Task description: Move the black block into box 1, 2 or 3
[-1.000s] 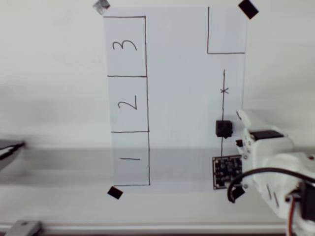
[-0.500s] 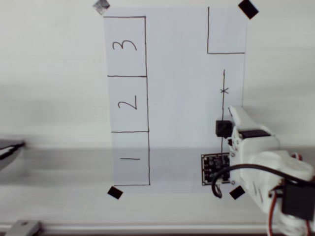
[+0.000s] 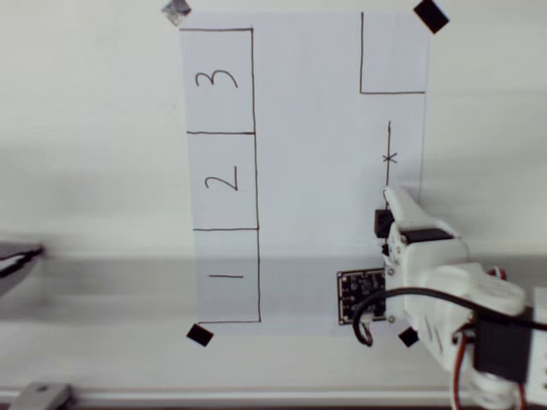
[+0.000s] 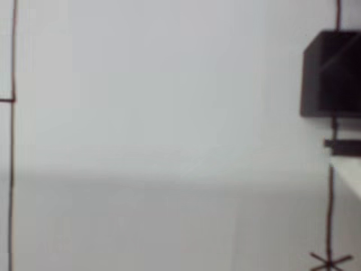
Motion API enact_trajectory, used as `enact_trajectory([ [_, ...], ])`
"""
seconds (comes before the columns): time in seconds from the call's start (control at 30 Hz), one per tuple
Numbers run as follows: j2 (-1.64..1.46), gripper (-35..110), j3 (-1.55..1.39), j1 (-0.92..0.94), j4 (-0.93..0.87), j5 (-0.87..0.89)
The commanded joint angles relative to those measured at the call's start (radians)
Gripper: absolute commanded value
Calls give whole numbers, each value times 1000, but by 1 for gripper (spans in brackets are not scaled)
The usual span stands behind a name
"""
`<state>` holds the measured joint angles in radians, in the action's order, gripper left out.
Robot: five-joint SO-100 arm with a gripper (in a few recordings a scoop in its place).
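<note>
Now the end effector [image 3: 395, 207] has shifted left — overlapping the black block [image 3: 382, 224].

My white arm [image 3: 461, 299] reaches in from the lower right of the overhead view. Tool [image 3: 395, 209] points up the frame, finger tip forward; jaw spacing not discernible.

My arm [image 3: 444, 282] is white, with a black studded square pad [image 3: 361, 297] and a black cable. The black block [image 3: 382, 224] sits on white paper [image 3: 312, 171] ruled in black pen: box 3 [image 3: 219, 81], boxes 2 and 1 (handwritten numerals), a line with a cross [image 3: 390, 158]. Black tape squares [image 3: 430, 15] mark corners.
</note>
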<state>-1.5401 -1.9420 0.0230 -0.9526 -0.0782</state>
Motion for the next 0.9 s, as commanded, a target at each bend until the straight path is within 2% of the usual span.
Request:
enact_trajectory([
  [0.0,-29,28,-2,0,21,-15],
  [0.87,-74,28,-84,-3,55,-26],
])
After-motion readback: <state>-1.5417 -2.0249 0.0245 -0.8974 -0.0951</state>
